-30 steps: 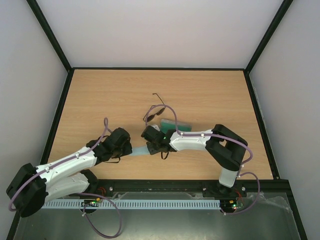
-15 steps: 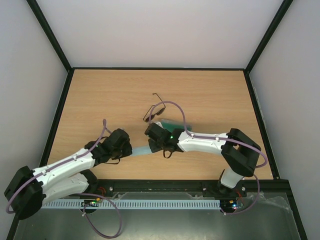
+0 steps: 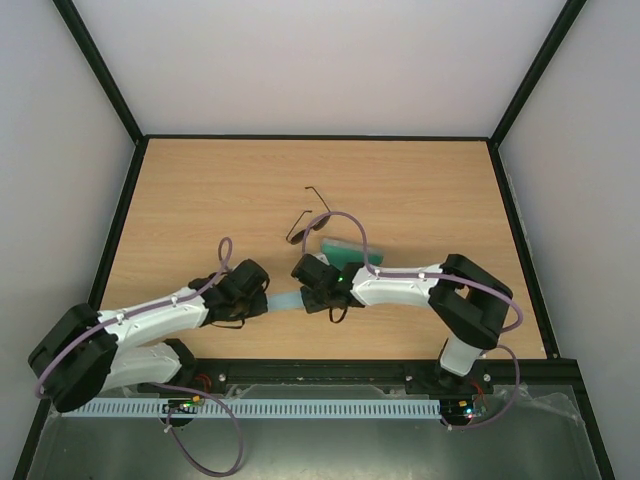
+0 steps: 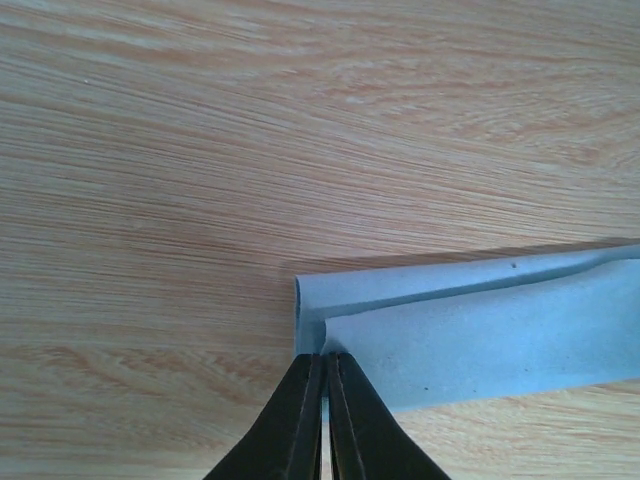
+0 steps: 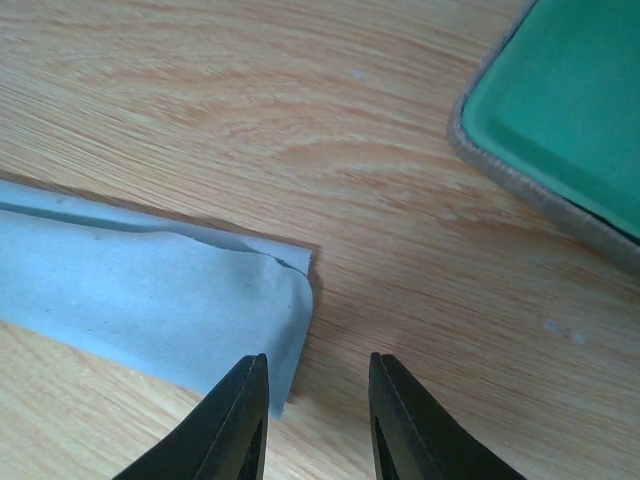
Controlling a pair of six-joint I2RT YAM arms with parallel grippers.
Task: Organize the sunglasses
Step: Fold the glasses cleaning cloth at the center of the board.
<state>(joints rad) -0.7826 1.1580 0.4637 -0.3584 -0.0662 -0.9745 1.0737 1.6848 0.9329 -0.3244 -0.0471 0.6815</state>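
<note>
Pale wood-grain tabletop (image 3: 420, 190) fills the enclosure, with plain light walls rising around it. Near its middle lies the grey case (image 3: 347, 250), its green lining showing, and everything else is best placed against it. The sunglasses (image 3: 305, 227) sit just beyond the case's far-left corner, apart from both arms. They are a small pair with a thin dark wire frame, dark oval lenses and slim temples, one of which juts out away from the case. I judge them light, springy and easily bent, with smooth lenses that would smudge or slip under a finger. The bridge, or the frame beside a hinge, looks the safest place to pinch, and gently, rather than across a lens or on a temple's thin tip. On the near-left side of the case a light blue cloth (image 4: 470, 340) lies folded into a strip. The left gripper (image 4: 320, 400), at the strip's end farthest from the case, has its fingers pressed together over the cloth's corner, apparently pinching it. The right gripper (image 5: 318, 400) hovers at the end nearest the case, fingers spread and holding nothing.
</note>
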